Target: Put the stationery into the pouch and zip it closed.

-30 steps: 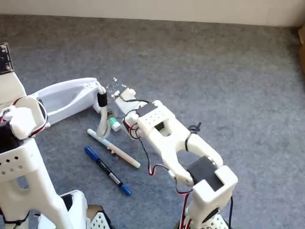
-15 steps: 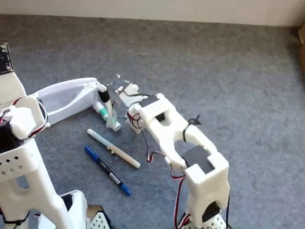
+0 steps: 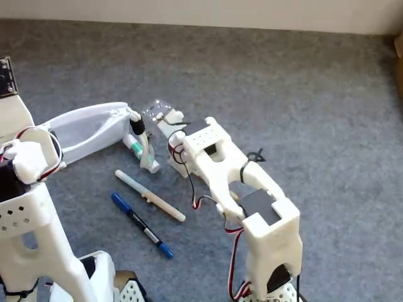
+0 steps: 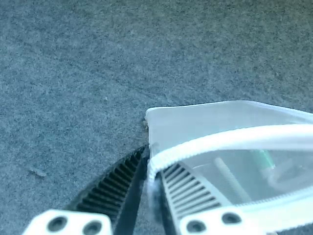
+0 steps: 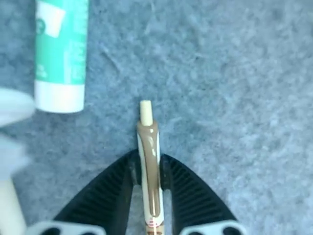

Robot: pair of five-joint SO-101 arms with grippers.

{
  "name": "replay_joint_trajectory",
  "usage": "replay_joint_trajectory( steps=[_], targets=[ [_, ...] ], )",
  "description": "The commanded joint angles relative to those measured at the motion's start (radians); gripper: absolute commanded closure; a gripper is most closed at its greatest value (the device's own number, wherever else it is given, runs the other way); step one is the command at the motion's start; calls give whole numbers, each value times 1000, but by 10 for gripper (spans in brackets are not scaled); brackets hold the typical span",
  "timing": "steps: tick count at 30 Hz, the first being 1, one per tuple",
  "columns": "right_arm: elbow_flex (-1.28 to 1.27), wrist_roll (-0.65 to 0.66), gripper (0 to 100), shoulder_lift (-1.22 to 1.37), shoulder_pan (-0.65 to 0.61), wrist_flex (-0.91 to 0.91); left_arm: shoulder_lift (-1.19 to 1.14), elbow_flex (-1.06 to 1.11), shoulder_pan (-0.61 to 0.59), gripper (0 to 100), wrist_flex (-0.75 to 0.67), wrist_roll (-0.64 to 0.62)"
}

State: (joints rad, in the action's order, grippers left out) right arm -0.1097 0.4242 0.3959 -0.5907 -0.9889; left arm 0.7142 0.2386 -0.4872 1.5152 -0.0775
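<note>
My right gripper (image 5: 148, 157) is shut tight on a tan pen (image 5: 148, 142). The jaws pinch its barrel, and its cream tip points out over the grey carpet (image 3: 302, 94). The right wrist view shows that pinch plainly. The high view places this gripper down at the carpet, clear of the pouch's mouth. The glue stick (image 5: 61, 49) lies on the carpet near the pen's tip, not touching it. Its label is green with white print that I cannot read.

My left gripper (image 4: 147, 161) is clamped on the end of the pouch (image 4: 205, 122), right by the white zip. The left wrist view shows a green shape through the pouch's cloudy wall. The high view shows the pouch unzipped, its mouth turned toward my right gripper. It also shows a white pen (image 3: 150, 196) and a blue pen (image 3: 141, 225) lying side by side on the carpet, apart from the pouch. The blue pen's barrel print is too small to read.
</note>
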Motion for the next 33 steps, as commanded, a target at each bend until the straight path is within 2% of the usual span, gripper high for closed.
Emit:
replay_joint_trajectory(
  steps=[1, 7, 13, 22, 33],
  targets=[
    [2, 8, 993, -73, 25, -62, 30, -2, -2, 992, -25, -9],
    [8, -147, 993, -143, 81, -58, 30, -2, -2, 992, -25, -9],
    [7, -288, 993, -176, 113, 70, 30, -2, -2, 992, -25, -9],
    [1, -503, 993, -275, 145, 151, 30, -2, -2, 992, -25, -9],
    [-96, -522, 993, -538, 143, 151, 30, -2, -2, 993, -25, -9]
  ],
)
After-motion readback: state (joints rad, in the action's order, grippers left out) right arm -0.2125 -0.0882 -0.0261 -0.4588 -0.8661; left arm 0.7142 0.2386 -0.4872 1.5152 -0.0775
